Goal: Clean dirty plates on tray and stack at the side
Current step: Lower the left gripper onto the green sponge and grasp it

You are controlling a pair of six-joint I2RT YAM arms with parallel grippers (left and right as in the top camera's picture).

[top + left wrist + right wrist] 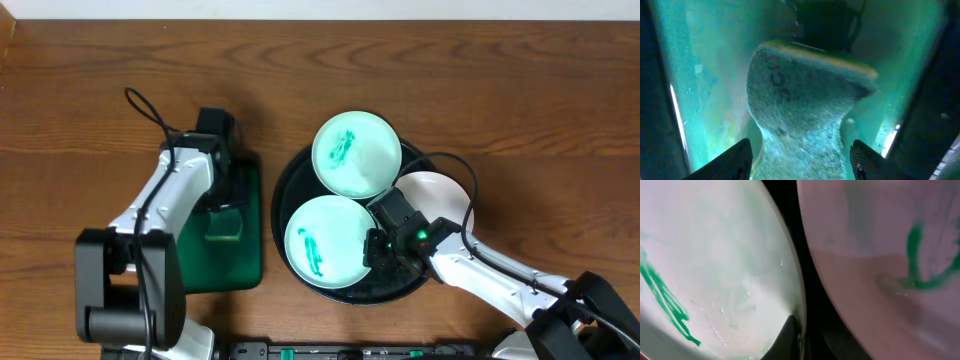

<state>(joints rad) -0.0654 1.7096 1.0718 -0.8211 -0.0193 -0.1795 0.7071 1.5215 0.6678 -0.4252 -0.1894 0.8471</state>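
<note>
Judging from overhead, no plate was stacked yet: the rear plate (pixel 356 153) and front plate (pixel 325 241) on the tray (pixel 283 190) bore green smears, and the white plate (pixel 440 195) lay at its right edge, smeared green too.

Left wrist: the left gripper (pixel 800 162) stood open astride the sponge (pixel 800 95) in the green tray (pixel 245 235).

Right wrist: the right gripper (pixel 792 339) was closed at the front plate's rim.

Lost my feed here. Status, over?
Left gripper open around sponge over green tray. Right gripper shut between front mint plate and white plate, both smeared. Rear mint plate beside them, all on black tray, none stacked.
</note>
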